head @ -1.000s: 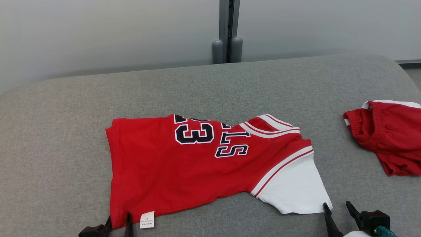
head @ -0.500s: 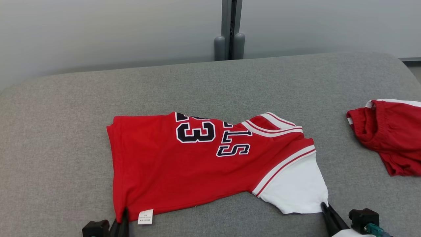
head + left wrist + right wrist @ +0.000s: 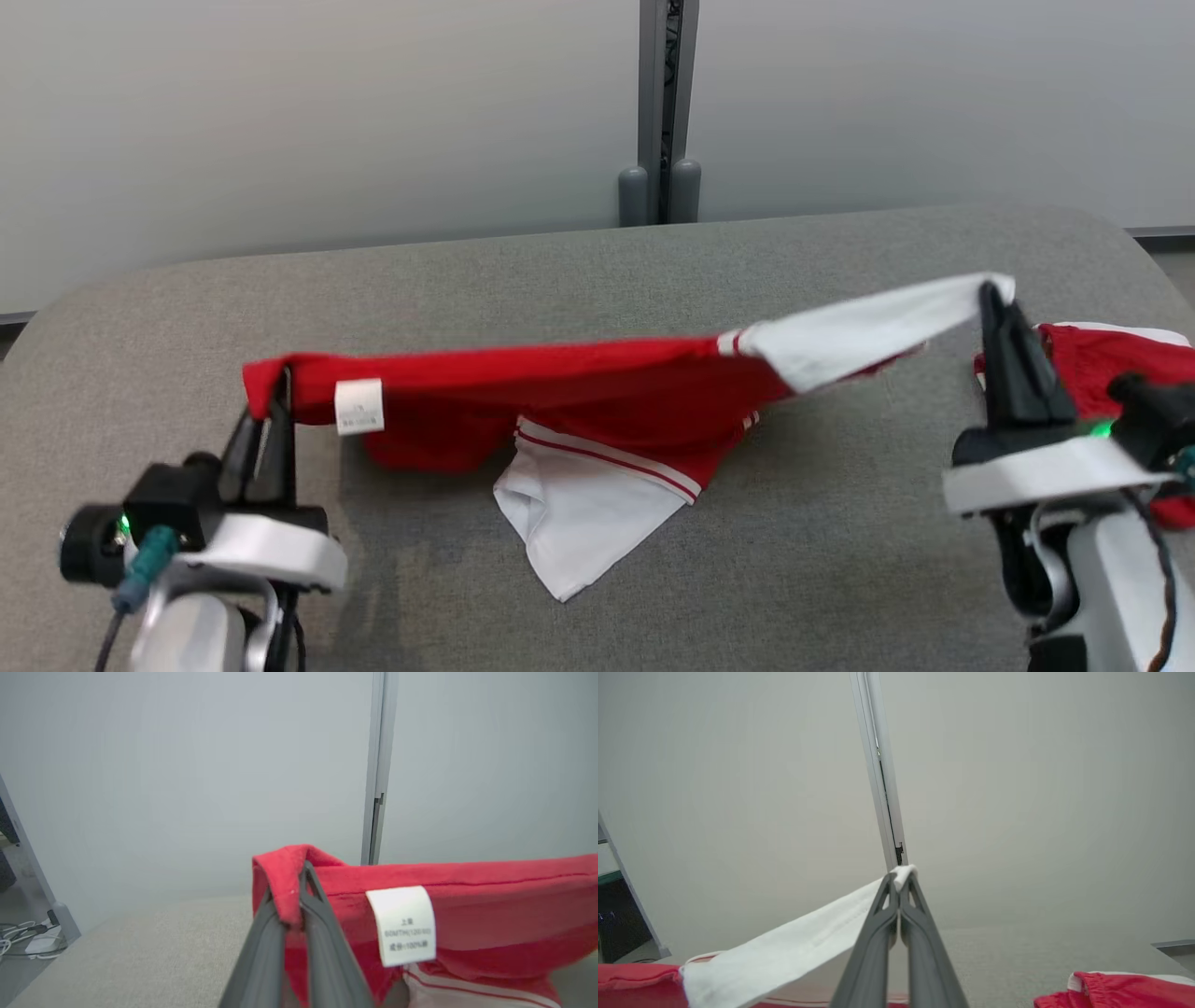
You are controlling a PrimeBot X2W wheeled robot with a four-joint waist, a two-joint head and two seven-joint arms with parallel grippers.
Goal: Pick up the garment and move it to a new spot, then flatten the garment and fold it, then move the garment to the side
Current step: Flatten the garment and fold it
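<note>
Now clamped shut on jersey (image 3: pixel 597 387): left end effector (image 3: pixel 282 392) at hem, right end effector (image 3: pixel 988 297) at sleeve; mostly hoisted, formerly flat on bench (image 3: pixel 840 560).

Left gripper (image 3: pixel 278 390): two long dark-grey tapered fingers on a black base, with a white curved shell (image 3: pixel 275 551) behind. A black pod (image 3: pixel 93 543) sits at its 9 o'clock, with a lit green LED (image 3: pixel 122 525), a teal plug (image 3: pixel 142 562) and a grey cable (image 3: pixel 110 637).
Right gripper (image 3: pixel 988 297): same build. Pod at its 3 o'clock; a dark cable runs down the white forearm (image 3: pixel 1106 579).

free: grey surface (image 3: pixel 467 280) beyond the jersey (image 3: pixel 579 387) | obstacle: red shorts (image 3: pixel 1092 359) near right fingers (image 3: pixel 1018 383)
</note>
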